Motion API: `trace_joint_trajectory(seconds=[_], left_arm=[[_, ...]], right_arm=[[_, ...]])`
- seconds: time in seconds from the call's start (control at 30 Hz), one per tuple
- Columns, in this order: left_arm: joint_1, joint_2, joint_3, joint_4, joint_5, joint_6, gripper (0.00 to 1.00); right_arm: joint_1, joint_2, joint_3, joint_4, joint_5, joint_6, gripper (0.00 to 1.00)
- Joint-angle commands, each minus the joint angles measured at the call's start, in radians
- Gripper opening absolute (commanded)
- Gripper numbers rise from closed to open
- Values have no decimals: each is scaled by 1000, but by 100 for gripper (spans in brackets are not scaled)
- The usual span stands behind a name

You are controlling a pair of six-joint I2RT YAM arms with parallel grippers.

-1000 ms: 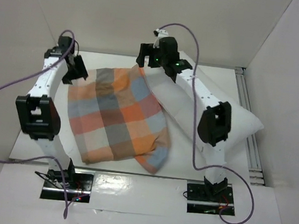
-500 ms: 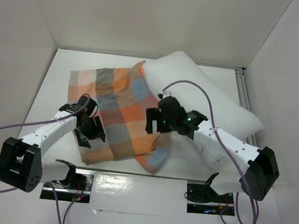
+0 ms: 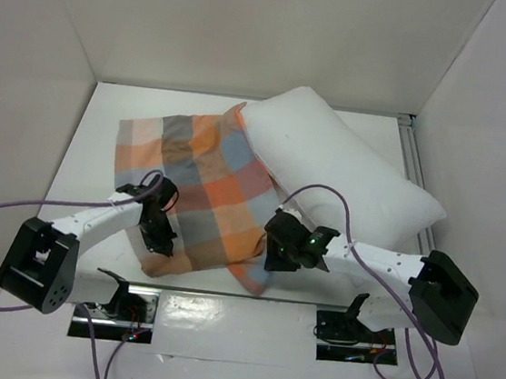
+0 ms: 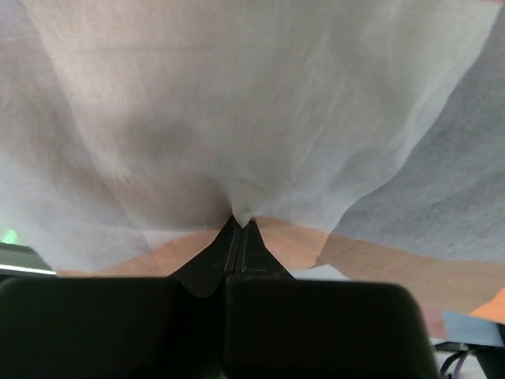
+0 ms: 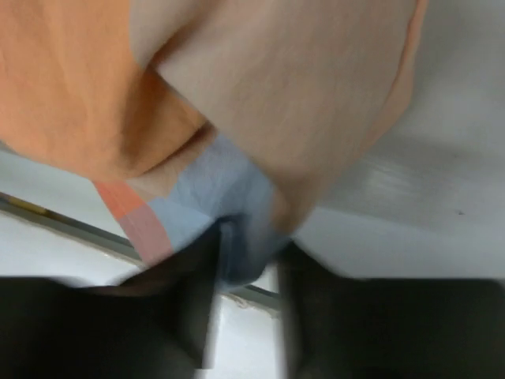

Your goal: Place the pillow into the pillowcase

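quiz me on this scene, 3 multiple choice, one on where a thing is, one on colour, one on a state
1. In the top view, where does the pillow lie from the pillowcase?
A. to its left
B. to its right
C. wholly inside it

2. What colours are the pillowcase checks?
A. orange, grey-blue, cream
B. green, black
C. red, purple

3. How is the left gripper?
A. open above the pillow
B. open, holding nothing
C. shut on the pillowcase

Answers:
1 B, the white pillow spreads out to the right of the checked cloth.
2 A, those three colours show plainly in the top view.
3 C, the left wrist view shows it closed with cloth pinched in it.
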Motion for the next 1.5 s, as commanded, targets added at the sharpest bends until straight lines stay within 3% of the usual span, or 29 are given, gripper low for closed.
trace_joint_trajectory(seconds=[0.0,0.07,0.1,0.23,0.37,0.5,0.67,0.7,0.73,0.77,0.8,0.83,0.87,0.97,1.0,1.03,1.13,1.23,1.47], left_arm=[[-4,12,105,-7,-84,14,0],[-4,-38,193,-96,-141,26,0],[-4,-63,226,-127,-196,36,0],[43,-181,384,-202,-273,101,0],[155,-189,546,-212,-293,177,0],[256,-61,603,-114,-267,235,0],[344,265,707,12,-302,281,1],[371,323,744,12,-302,298,24],[381,375,831,-10,-270,309,40],[381,418,873,-38,-270,321,56],[381,458,904,-67,-270,321,82],[381,449,919,-92,-282,330,93],[372,425,901,-92,-293,345,99],[372,262,771,-92,-293,335,96],[372,218,728,-92,-275,335,93],[372,134,633,-92,-255,320,86],[362,20,434,-92,-157,281,86],[362,-5,273,-46,-166,212,91],[408,150,200,158,-132,195,95]], right_arm=[[21,29,24,119,28,53,28],[21,44,62,84,82,27,5],[34,45,106,41,108,27,0],[34,20,211,-56,221,-42,0],[34,32,349,-152,333,-126,0],[-26,109,501,-125,334,-271,0],[-211,291,680,-31,242,-488,0],[-241,361,720,-31,223,-504,0],[-267,396,806,-21,199,-521,0],[-313,429,852,-37,176,-533,7],[-328,460,892,-54,151,-544,17],[-337,495,923,-80,140,-544,26],[-338,496,944,-80,140,-553,51],[-338,436,880,-54,140,-533,85],[-338,411,854,-45,131,-524,91],[-338,363,804,-36,131,-515,95],[-328,280,721,-20,96,-484,100],[-304,247,684,-43,99,-464,100],[-285,209,612,-85,86,-464,100]])
